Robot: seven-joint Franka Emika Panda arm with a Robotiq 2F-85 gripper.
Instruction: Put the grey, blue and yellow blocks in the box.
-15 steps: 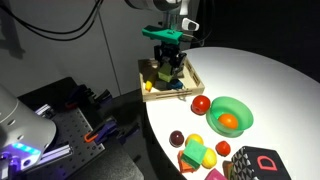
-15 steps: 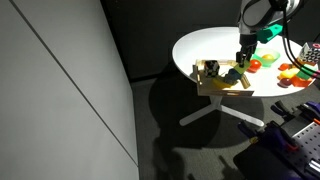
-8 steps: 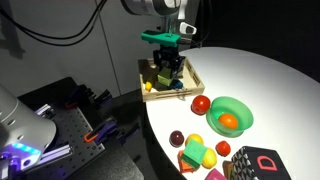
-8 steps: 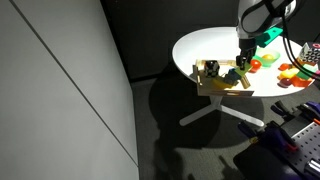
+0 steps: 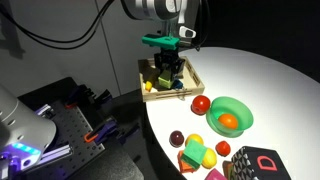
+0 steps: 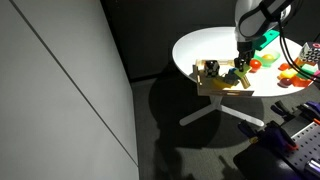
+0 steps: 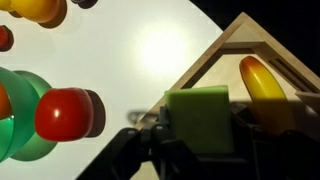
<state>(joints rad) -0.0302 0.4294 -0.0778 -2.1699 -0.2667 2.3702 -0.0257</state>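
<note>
My gripper (image 7: 200, 135) is shut on the yellow-green block (image 7: 200, 117), which fills the gap between the dark fingers (image 7: 148, 140). It hangs just over the light wooden box (image 7: 213, 52), near one corner. In both exterior views the gripper (image 5: 167, 68) (image 6: 240, 69) stands upright above the box (image 5: 143, 75) (image 6: 218, 90) at the round table's edge. Small things lie in the box under the arm, one of them bluish (image 5: 180, 88). I cannot make out the grey block.
A curved yellow toy (image 7: 262, 80) lies in the box beside the held block. On the white table (image 5: 250, 70) stand a red fruit (image 5: 200, 103), a green bowl (image 5: 235, 110) with an orange, more toys, and a black box with a red D (image 5: 262, 163). The box overhangs the table's edge.
The arm has shifted slightly above the box, with the yellow-green block still in the jaws. Nothing else on the table has moved.
</note>
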